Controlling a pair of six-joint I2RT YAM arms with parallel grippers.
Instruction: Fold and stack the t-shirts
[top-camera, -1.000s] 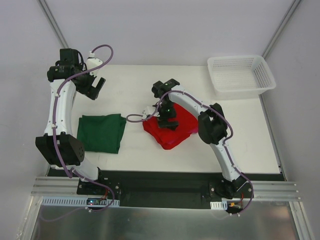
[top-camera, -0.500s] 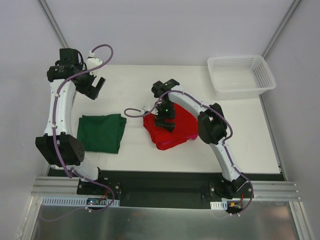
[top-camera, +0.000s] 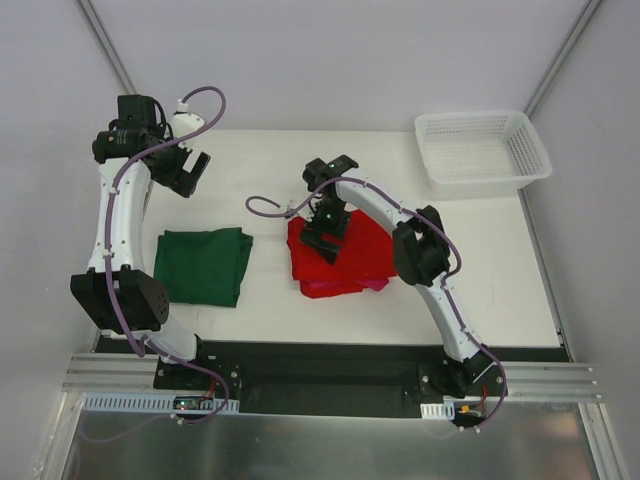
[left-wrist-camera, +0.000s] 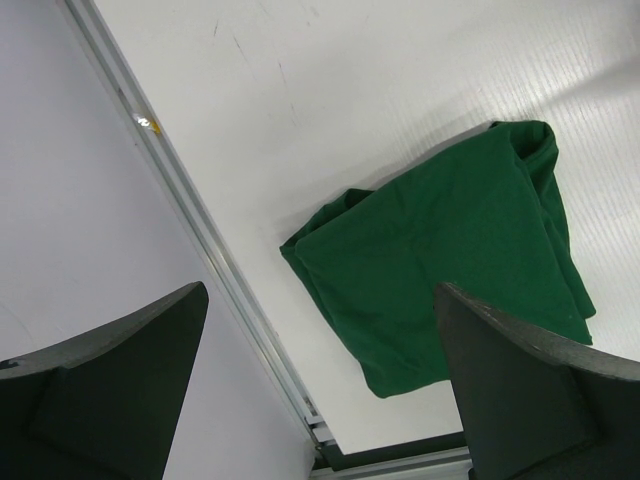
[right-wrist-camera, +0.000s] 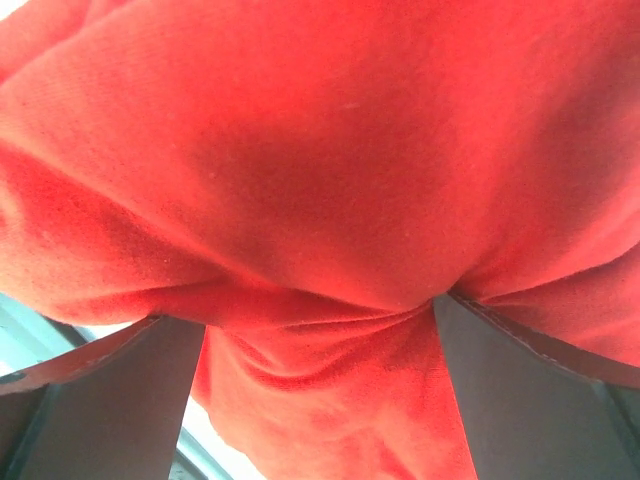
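The left gripper (top-camera: 190, 172) hangs empty, fingers wide apart, beyond the folded green t-shirt (top-camera: 203, 265) on the left of the table (top-camera: 480, 260). The right gripper (top-camera: 327, 242), fingers spread wide, presses into the bunched red t-shirt (top-camera: 350, 268) mid-table.

White table (top-camera: 480, 270) between pale grey walls (top-camera: 330, 60) — aluminium rail (top-camera: 550, 378) along near edge.
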